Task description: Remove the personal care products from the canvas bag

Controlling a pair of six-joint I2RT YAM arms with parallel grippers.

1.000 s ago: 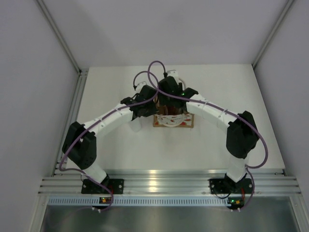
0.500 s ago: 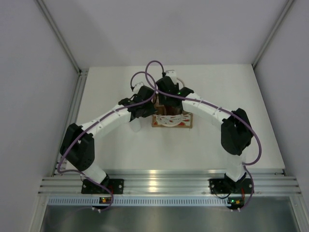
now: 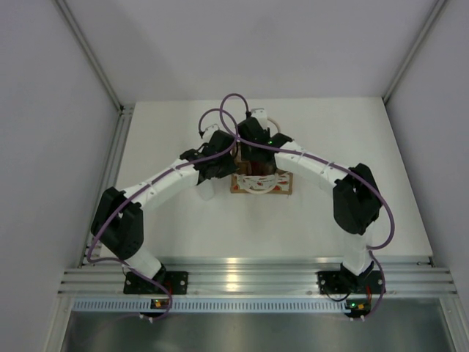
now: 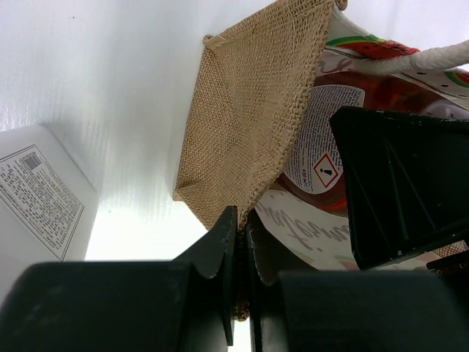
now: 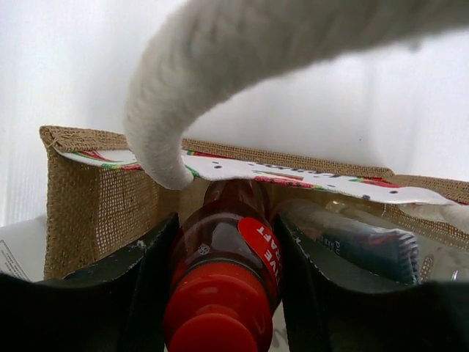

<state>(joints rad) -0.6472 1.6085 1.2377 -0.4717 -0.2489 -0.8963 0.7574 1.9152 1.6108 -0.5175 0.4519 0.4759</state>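
Right pincer [image 5: 226, 224] closed onto red bottle [image 5: 220, 290], half-hidden in canvas bag [image 5: 88, 198] that left pincer [image 4: 240, 221] pinches.

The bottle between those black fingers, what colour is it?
The bottle is dark red with a bright red top, clearest in the right wrist view.

The left gripper [image 4: 240, 229] has its fingers [image 4: 220, 246] pressed together on the upper edge of the canvas bag [image 4: 245, 125], whose coarse tan weave runs up and away from them. A cream rope handle [image 4: 418, 59] crosses the bag's top right corner. Inside the open bag lies a red bottle [image 4: 359, 88] with a white printed label, partly hidden by a black wedge-shaped part [image 4: 399, 191]. A white container [image 4: 40, 194] with small print stands apart on the white table [image 4: 110, 81] to the left.
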